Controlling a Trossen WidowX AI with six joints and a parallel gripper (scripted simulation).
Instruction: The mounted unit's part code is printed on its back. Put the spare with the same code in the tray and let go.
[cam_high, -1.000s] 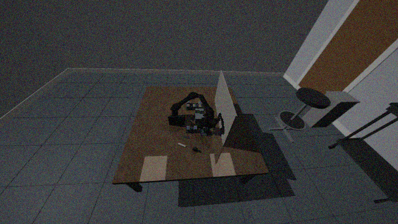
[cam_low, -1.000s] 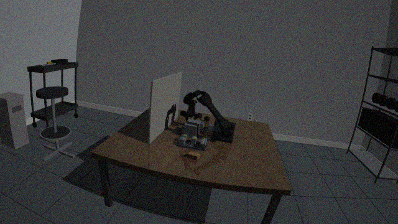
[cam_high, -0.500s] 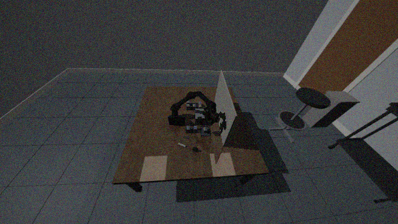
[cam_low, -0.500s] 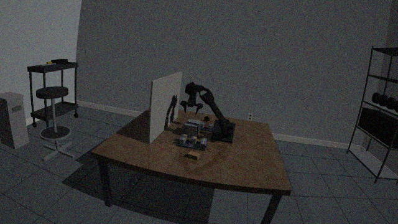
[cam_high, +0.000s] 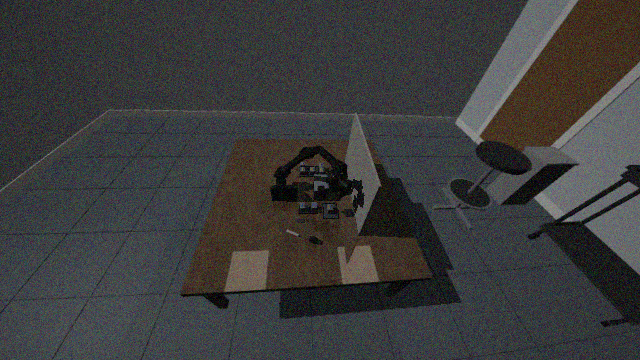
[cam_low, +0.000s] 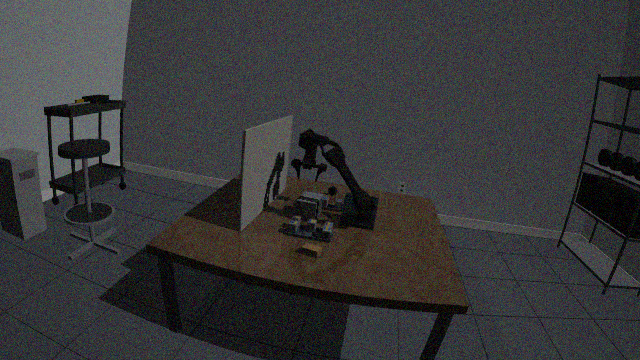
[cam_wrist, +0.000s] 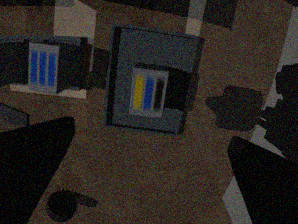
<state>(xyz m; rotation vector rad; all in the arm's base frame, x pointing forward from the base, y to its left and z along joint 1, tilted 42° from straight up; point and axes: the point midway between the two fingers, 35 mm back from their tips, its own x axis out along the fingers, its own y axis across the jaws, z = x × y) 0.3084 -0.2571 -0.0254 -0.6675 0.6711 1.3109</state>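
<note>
The tray is a shallow grey-blue box near the mirror. A pale spare with yellow, blue and black stripes rests inside it, its top facing the wrist camera. My gripper is open and empty, above the tray's level; the spare lies clear of both fingers. Another spare with three blue stripes stands left of the tray. The mounted unit is a pale box behind the tray in the top view. Its printed code is not readable in these views.
An upright mirror stands beside the tray and reflects the arm. More spares stand behind the mounted unit. A white stick and a small dark object lie on the table in front. A wooden block shows in the exterior view.
</note>
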